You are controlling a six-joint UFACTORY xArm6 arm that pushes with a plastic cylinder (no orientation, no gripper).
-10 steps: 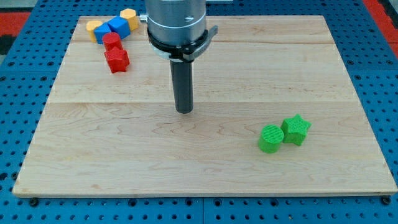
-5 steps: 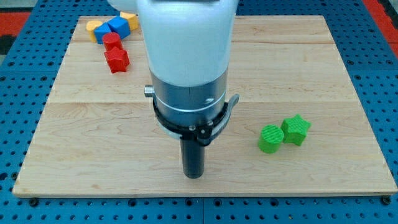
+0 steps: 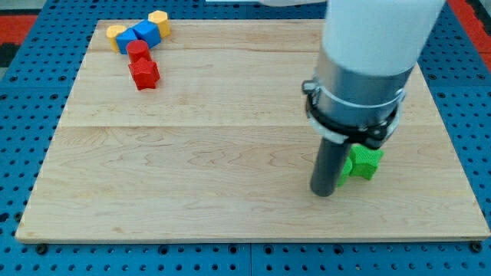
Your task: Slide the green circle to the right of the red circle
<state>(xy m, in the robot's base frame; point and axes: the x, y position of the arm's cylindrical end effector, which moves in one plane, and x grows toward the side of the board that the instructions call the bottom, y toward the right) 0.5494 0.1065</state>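
Observation:
My tip (image 3: 324, 192) rests on the board at the view's lower right. The rod stands in front of the green circle (image 3: 344, 177), so only a sliver of it shows at the rod's right edge. The green star (image 3: 366, 162) sits just to the right of that, partly under the arm's body. The red circle (image 3: 138, 51) lies far off at the view's upper left, with the red star (image 3: 144, 73) touching it just below.
Two blue blocks (image 3: 144, 33) and two yellow blocks (image 3: 116, 33) (image 3: 159, 19) cluster above the red circle near the top left corner of the wooden board (image 3: 230, 115). The arm's wide body covers the board's upper right part.
My tip moved from the board's middle down toward the bottom, then right, and now stands in front of the green circle. No block has visibly moved.

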